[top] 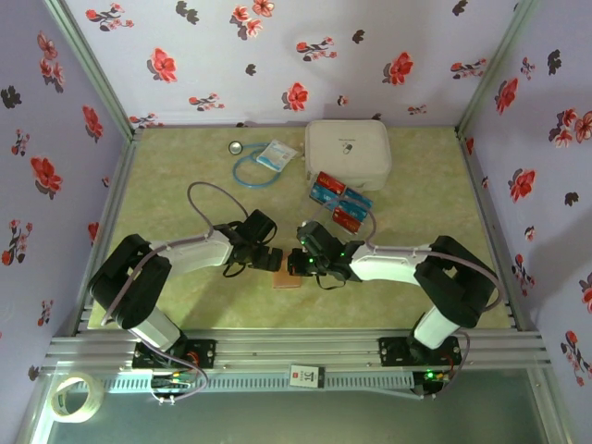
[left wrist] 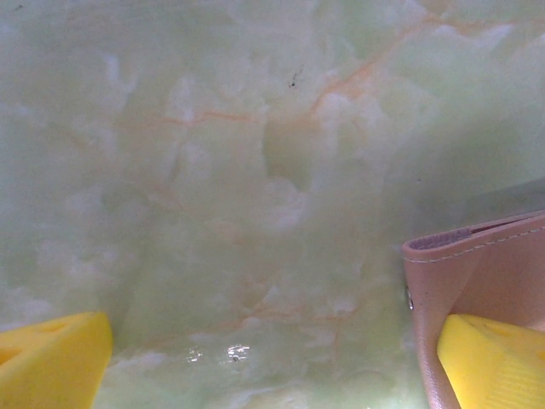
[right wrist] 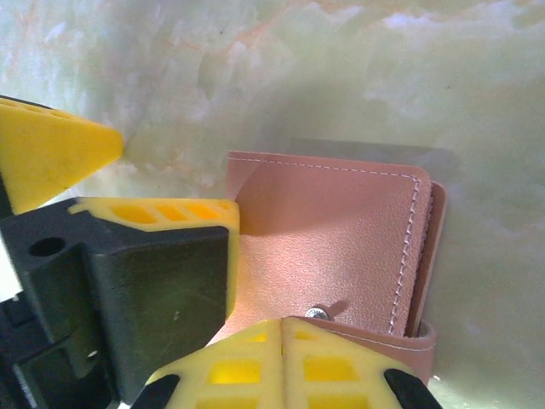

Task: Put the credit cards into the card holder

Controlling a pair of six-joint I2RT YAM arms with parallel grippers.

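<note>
The pinkish-brown card holder (top: 287,281) lies folded on the table between my two grippers. My left gripper (top: 266,260) is open; in its wrist view its fingers stand wide apart, the right one (left wrist: 494,362) over the holder's corner (left wrist: 485,273). My right gripper (right wrist: 282,328) is shut at the holder's (right wrist: 341,230) snap strap, which is lifted off its metal stud (right wrist: 317,313). The left arm's yellow finger (right wrist: 153,213) is at the holder's left part. Red and blue credit cards (top: 338,199) lie in a pile beside the white case.
A large white zip case (top: 348,153) stands at the back. A blue cable loop and a small packet (top: 276,155) lie to its left, with a small round thing (top: 237,146). A tape roll (top: 76,396) sits off the table's front left.
</note>
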